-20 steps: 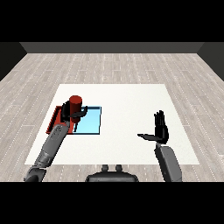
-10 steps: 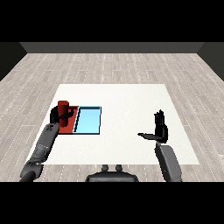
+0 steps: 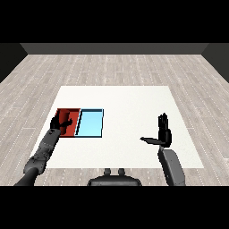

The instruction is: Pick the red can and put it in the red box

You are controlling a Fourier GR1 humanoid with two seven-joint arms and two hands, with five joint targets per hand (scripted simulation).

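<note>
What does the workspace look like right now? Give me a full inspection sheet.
Surface: white square table, level, with two trays on its left part.
Job's things: flat red tray and flat light blue tray lie side by side, edges touching. The red can cannot be made out as a separate shape; it may be hidden under the hand or blend with the red tray.
Clutter: nothing seen.
Hands: black left hand lies over the red tray. Black right hand hovers above the table's right part, fingers straight, thumb out, holding nothing.
Cables: nothing seen.
Surroundings: grey plank floor all round, dark wall behind.
</note>
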